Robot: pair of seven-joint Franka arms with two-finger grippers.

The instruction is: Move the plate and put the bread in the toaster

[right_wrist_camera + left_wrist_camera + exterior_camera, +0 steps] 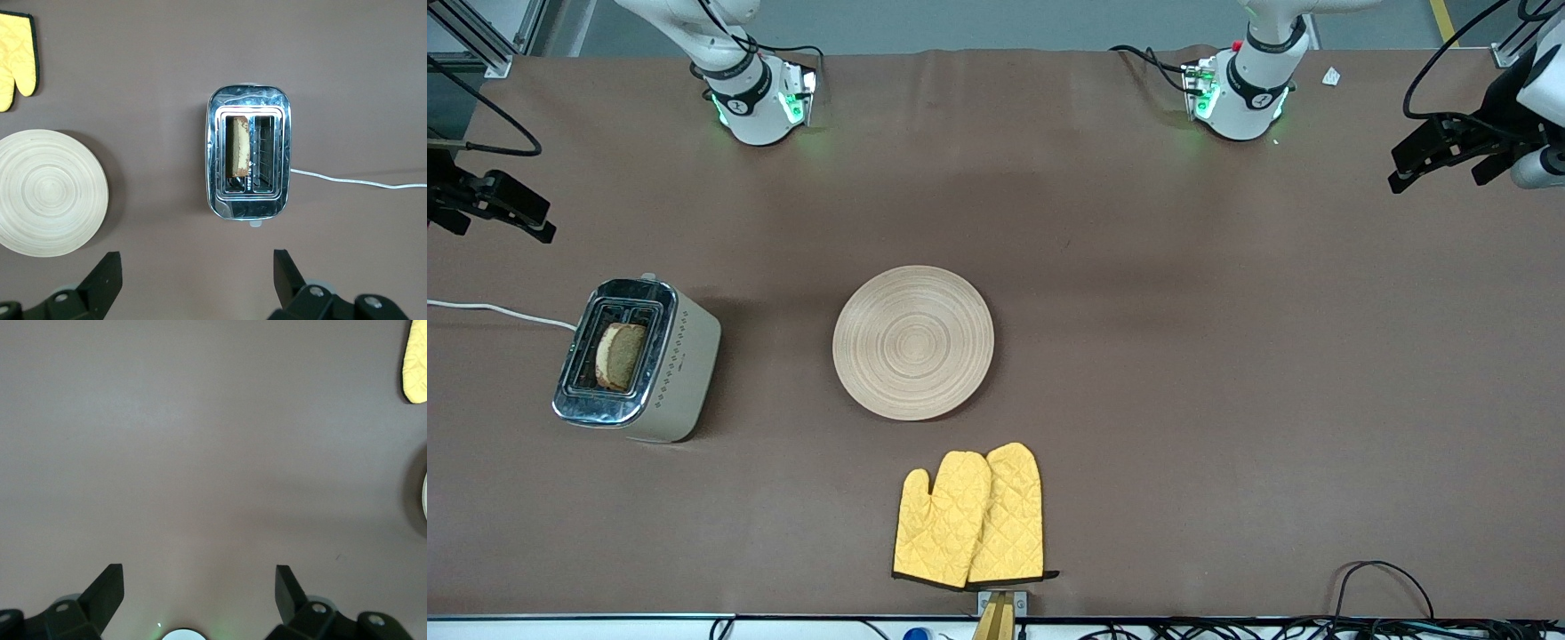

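Nearest the front camera: mitts, yellow, quilted, a pair overlapping flat on the brown tabletop, cuffs toward the camera, fingertips toward the plate.

Just farther from the camera than the mitts: plate, round, tan wood with ring grooves, flat, bare, roughly mid-tabletop. Apart from the mitts and from the toaster.

Toward the right arm's end: toaster, cream with chrome top, upright, slots facing up. Long axis roughly from the camera toward the arm bases, tipped slightly off that line. White cord off its long side away from the plate, trailing toward the tabletop's edge.

Bread: one brown slice on edge inside the toaster, in the slot on the plate's side by the right wrist view, top edge poking above the chrome. Length along the slot, same way as the toaster's long axis.

Right claw: up in the air over bare tabletop near the toaster, fingers wide apart, holding nothing. Toaster and plate both in view beneath it.

Left claw: over bare tabletop toward the left arm's end, fingers wide apart, holding nothing; a mitt tip and the plate's rim just at the edge of its view.
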